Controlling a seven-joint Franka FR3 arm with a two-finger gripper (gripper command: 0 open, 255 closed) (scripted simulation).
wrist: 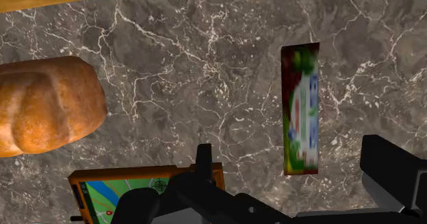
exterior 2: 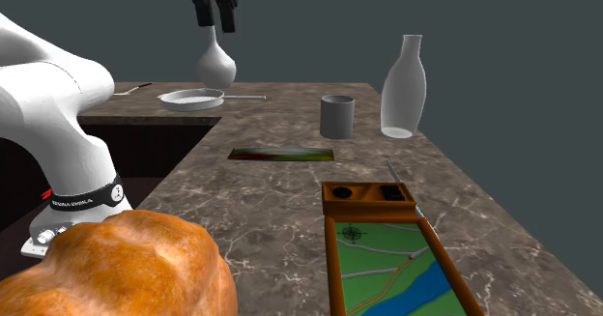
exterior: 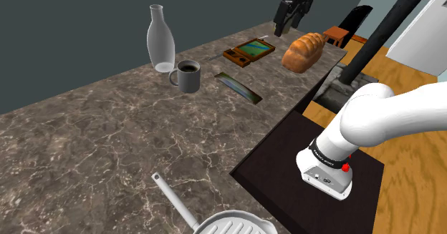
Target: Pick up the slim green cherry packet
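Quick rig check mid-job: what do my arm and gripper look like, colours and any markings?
The arm is glossy white, built of rounded, tube-like links. Near its base it wears a black band with small white lettering, too small to read, and a small red spot sits beside it. The gripper is all black, with two blocky fingers.

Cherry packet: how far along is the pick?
Done: nothing yet. The slim green-and-red flat packet lies on the brown marble counter, untouched. In hand: the black gripper hovers high above the counter, fingers open, with the packet off to one side of them. Left: centre over the packet, descend, close, lift.
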